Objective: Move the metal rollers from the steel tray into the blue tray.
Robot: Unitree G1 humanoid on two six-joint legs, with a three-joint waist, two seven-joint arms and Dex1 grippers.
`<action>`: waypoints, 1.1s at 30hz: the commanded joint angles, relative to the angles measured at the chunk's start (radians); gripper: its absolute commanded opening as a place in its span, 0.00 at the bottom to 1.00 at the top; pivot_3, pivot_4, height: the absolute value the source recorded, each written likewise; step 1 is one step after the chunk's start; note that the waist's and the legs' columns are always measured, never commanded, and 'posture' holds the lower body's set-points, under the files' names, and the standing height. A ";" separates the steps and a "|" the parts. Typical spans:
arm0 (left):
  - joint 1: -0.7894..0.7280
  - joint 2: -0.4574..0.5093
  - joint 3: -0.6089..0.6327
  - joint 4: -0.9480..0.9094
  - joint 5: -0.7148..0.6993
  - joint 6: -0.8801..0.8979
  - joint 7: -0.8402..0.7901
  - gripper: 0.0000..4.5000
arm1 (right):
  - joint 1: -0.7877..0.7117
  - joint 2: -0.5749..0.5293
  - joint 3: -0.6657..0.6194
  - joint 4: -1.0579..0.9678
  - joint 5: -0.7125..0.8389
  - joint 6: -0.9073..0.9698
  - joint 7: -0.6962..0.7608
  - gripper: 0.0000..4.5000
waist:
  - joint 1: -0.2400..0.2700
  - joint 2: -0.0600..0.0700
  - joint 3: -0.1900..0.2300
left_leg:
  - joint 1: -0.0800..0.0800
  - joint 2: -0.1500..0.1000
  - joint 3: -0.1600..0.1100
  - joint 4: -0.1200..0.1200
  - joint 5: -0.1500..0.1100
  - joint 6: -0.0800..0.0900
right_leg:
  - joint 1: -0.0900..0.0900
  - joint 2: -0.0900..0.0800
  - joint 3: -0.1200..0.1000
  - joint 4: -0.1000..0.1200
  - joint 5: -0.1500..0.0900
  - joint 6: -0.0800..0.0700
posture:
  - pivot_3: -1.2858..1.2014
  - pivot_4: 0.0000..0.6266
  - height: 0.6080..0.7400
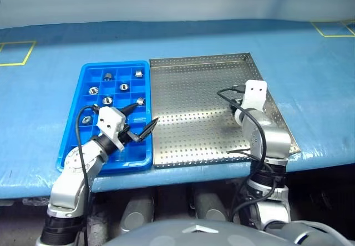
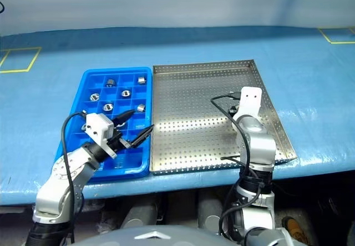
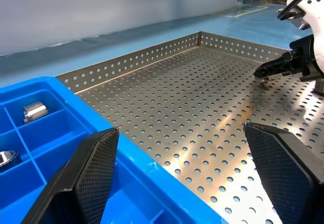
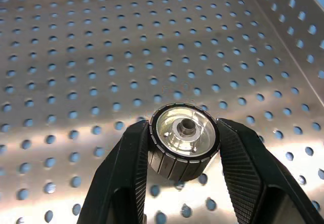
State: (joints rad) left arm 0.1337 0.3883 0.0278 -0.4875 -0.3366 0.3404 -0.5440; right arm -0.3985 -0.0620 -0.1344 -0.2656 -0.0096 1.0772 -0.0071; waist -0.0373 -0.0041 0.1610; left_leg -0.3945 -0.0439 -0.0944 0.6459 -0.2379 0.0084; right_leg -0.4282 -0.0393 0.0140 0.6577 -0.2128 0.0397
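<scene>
The steel tray [image 1: 188, 107] lies in the middle of the table, with the blue tray [image 1: 119, 160] against its left side. Several metal rollers [image 1: 123, 86] sit in separate compartments of the blue tray. My right gripper [image 4: 183, 133] is shut on one metal roller [image 4: 185, 140], its dark centre hole facing the camera, just above the perforated floor near the steel tray's right side. My left gripper [image 1: 145, 114] is open and empty, hovering level over the blue tray's right rim and pointing across the steel tray toward the right gripper [image 3: 266, 72].
A pale blue covering [image 1: 310, 63] spreads over the table. Yellow tape squares mark its far left [image 1: 14, 51] and far right [image 1: 333, 29]. Both trays lie close to the table's front edge [image 1: 183, 174].
</scene>
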 commanded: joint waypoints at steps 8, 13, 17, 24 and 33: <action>0.191 -0.028 0.140 -0.166 -0.033 -0.099 0.057 0.96 | -0.156 -0.004 0.395 -0.072 0.076 -0.134 0.236 0.39 | 0.033 0.000 0.000 | 0.000 0.001 -0.003 -0.001 0.000 0.000 | 0.000 -0.002 -0.002 -0.001 -0.001 -0.001 | 0.60 0.24 1.00; 0.315 -0.053 0.196 -0.195 -0.015 -0.181 0.075 0.96 | -0.189 0.036 0.497 -0.015 0.090 -0.197 0.297 0.39 | 0.075 0.000 0.001 | -0.002 0.000 -0.005 -0.001 0.000 -0.001 | 0.001 -0.003 -0.003 -0.004 -0.003 -0.005 | 0.62 0.24 1.00; 0.417 -0.077 0.225 -0.209 -0.012 -0.221 0.090 0.96 | -0.173 0.044 0.582 -0.001 0.108 -0.211 0.361 0.39 | 0.103 0.000 0.001 | -0.003 0.000 -0.008 -0.002 -0.001 -0.001 | 0.002 -0.002 -0.005 -0.009 -0.003 -0.006 | 0.65 0.24 1.00; 0.470 -0.096 0.202 -0.221 -0.010 -0.248 0.109 0.96 | -0.096 -0.002 0.652 -0.081 0.128 -0.120 0.400 0.39 | 0.151 0.000 0.001 | -0.004 0.000 -0.010 -0.004 -0.002 -0.001 | 0.000 -0.002 -0.007 -0.014 -0.003 -0.005 | 0.65 0.24 1.00; 0.442 -0.079 0.177 -0.207 -0.015 -0.229 0.102 0.96 | -0.080 -0.100 0.680 -0.188 0.132 0.031 0.408 0.39 | 0.163 0.000 0.000 | -0.006 0.000 -0.010 -0.003 -0.002 -0.002 | 0.001 0.000 -0.008 -0.014 -0.003 -0.005 | 0.64 0.24 1.00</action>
State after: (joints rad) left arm 0.5748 0.3005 0.2033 -0.6676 -0.3530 0.1200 -0.4385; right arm -0.4746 -0.1611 0.5447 -0.3946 0.1072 1.0873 0.3968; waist 0.1257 -0.0045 0.1615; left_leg -0.4003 -0.0438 -0.1039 0.6427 -0.2397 0.0067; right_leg -0.4271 -0.0389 0.0063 0.6442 -0.2158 0.0343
